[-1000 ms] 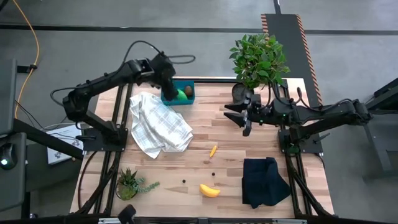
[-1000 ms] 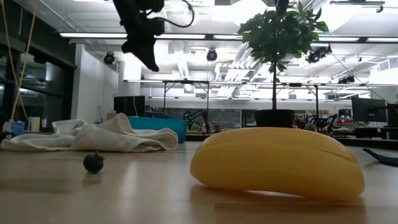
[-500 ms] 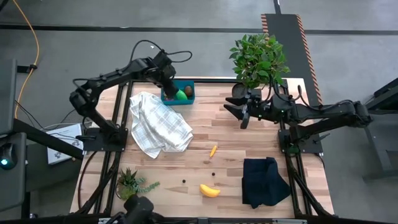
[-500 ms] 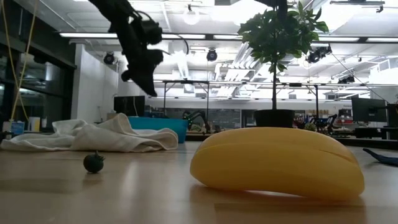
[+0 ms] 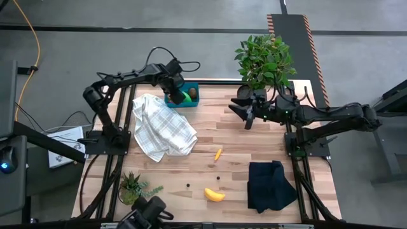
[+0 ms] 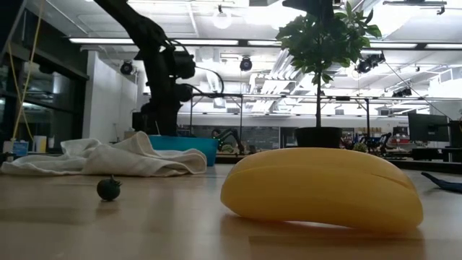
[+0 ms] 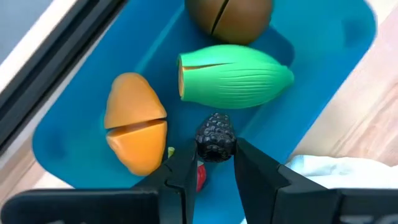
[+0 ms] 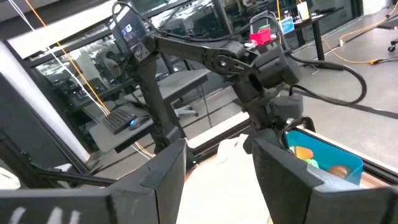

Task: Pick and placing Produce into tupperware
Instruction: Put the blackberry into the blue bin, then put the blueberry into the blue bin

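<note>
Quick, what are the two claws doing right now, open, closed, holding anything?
Left gripper: shut on a dark berry, over the teal tupperware.
Right gripper: open, holding nothing, near the leafy plant.

The tupperware held an orange piece, a green oval and a brown kiwi, with bare floor left around and between them. The table's middle was left open between the white checked cloth and the black folded cloth.
</note>
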Controlling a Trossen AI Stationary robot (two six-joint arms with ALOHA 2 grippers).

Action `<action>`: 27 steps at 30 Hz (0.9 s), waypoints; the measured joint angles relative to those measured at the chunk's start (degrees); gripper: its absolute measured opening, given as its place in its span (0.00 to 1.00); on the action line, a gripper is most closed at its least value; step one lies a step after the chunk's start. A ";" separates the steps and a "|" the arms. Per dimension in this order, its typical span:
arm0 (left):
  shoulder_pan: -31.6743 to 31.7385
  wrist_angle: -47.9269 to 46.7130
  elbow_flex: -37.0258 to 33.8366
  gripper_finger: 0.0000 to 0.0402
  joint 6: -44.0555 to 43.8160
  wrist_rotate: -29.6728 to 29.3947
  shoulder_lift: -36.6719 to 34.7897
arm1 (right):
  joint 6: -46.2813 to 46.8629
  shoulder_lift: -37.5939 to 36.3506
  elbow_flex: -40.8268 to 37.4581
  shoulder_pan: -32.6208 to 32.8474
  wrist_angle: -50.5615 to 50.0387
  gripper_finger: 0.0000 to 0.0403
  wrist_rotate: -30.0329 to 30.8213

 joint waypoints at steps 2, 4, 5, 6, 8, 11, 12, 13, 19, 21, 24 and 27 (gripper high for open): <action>-0.02 0.02 0.00 0.21 0.00 -0.02 0.50 | 0.09 0.00 0.00 0.00 -0.32 0.44 -0.04; -0.02 0.11 0.00 0.21 0.00 0.04 0.86 | 0.27 0.00 0.00 0.00 -0.79 0.44 -0.13; -0.01 0.11 0.00 0.21 0.00 0.10 0.89 | 0.27 0.00 0.00 0.00 -0.96 0.44 -0.13; 0.00 0.18 0.00 0.21 0.04 0.12 0.89 | 0.28 0.00 0.00 0.00 -1.04 0.44 -0.13; 0.00 0.55 0.00 0.21 0.06 0.15 0.89 | 0.28 0.00 0.00 0.00 -1.34 0.44 -0.13; -0.02 0.66 0.02 0.21 0.10 0.17 0.89 | 0.27 0.00 0.00 0.00 -1.32 0.44 -0.13; -0.02 0.65 0.00 0.21 0.19 0.21 0.89 | 0.27 0.00 0.00 0.00 -1.35 0.44 -0.13; -0.02 0.71 0.00 0.21 0.20 0.47 0.89 | 0.27 0.00 0.00 0.00 -1.39 0.44 -0.13; -0.02 0.78 0.02 0.29 0.17 1.29 0.89 | 0.27 0.00 0.00 0.00 -2.50 0.44 -0.13; 0.00 0.65 0.00 0.32 0.17 2.29 0.72 | 0.27 0.00 0.00 0.00 -2.80 0.44 -0.13; 0.00 0.69 0.02 0.34 0.12 3.39 0.01 | 0.29 0.00 0.00 0.00 -3.05 0.44 -0.33; 0.00 -1.13 0.02 0.34 0.70 4.51 -1.22 | 0.49 0.00 0.00 0.04 -3.26 0.44 -1.31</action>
